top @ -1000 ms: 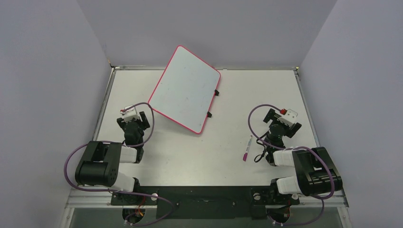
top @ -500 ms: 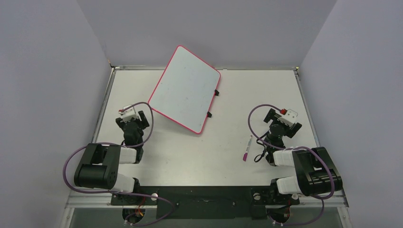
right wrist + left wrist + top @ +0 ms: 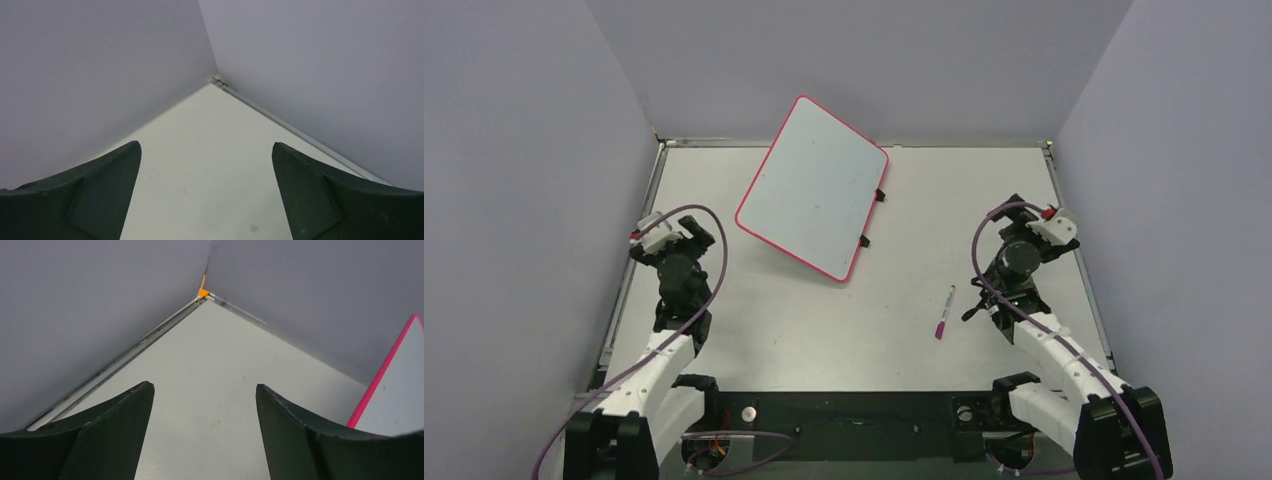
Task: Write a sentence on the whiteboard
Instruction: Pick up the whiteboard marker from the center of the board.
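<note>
Both grippers stand with their jaws wide apart and nothing between them. Our left gripper (image 3: 203, 388) hangs above the desk (image 3: 824, 330) and faces its far left corner, where an orange tab (image 3: 202, 292) sits at the join of the two grey walls. Its two dark fingers (image 3: 125, 415) frame bare desk surface and touch nothing.

Just ahead of this gripper and to its right is the whiteboard (image 3: 814, 200). In the left wrist view only a strip of its pink-red rim (image 3: 380, 374) and a slice of white face show at the right edge. From above we see it turned at an angle to the desk edges, with its far corner rising in front of the back wall. Two small black clip feet (image 3: 865, 241) stick out along the side turned away from the left gripper. Its face looks plain white to us, apart from a few faint specks.

Our right gripper (image 3: 206, 146) points at the far right corner of the desk, with only desk and wall between its fingers. The whiteboard is well apart from it, to its left. A marker (image 3: 945, 312) lies flat on the desk to this gripper's left and nearer the arm bases, close beside the right forearm. Its purple-pink end points toward the near edge, and neither gripper touches it.
</note>
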### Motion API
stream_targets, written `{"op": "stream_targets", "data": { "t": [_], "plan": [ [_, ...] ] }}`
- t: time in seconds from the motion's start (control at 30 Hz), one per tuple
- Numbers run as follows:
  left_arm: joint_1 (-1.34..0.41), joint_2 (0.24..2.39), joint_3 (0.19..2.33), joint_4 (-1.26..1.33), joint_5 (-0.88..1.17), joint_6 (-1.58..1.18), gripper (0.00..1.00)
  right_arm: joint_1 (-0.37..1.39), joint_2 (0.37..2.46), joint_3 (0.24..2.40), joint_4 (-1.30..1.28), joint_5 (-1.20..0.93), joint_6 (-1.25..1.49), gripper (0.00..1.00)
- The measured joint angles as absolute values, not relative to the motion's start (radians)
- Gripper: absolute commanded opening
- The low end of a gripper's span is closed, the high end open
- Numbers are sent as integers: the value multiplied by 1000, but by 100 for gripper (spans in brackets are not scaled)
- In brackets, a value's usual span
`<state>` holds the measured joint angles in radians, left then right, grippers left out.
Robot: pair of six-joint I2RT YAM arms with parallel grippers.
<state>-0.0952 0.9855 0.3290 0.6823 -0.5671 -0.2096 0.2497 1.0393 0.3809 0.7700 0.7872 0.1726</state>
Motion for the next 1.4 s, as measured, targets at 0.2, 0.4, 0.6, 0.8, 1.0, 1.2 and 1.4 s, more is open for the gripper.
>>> {"op": "stream_targets", "data": {
  "t": [0.2, 0.4, 0.6, 0.8, 1.0, 1.2, 1.4],
  "plan": [
    [-89, 731, 327, 516, -649, -371, 72, 220, 914, 619, 452, 728, 440, 91],
    [-89, 596, 313, 385, -597, -463, 71, 163, 1040, 895, -19, 608, 640, 79],
    [-89, 534, 313, 274, -587, -527, 68, 187, 1146, 952, -327, 393, 737, 84],
    [-99, 532, 313, 209, -599, -543, 64, 276, 1186, 874, -505, 241, 796, 89],
    [-105, 536, 313, 184, -594, -544, 62, 361, 1263, 864, -540, 204, 819, 89],
    [-106, 538, 313, 147, -590, -556, 60, 408, 1343, 822, -521, 170, 843, 85],
    [-106, 514, 313, 124, -586, -565, 58, 415, 1422, 817, -494, 148, 852, 82]
  ]
}}
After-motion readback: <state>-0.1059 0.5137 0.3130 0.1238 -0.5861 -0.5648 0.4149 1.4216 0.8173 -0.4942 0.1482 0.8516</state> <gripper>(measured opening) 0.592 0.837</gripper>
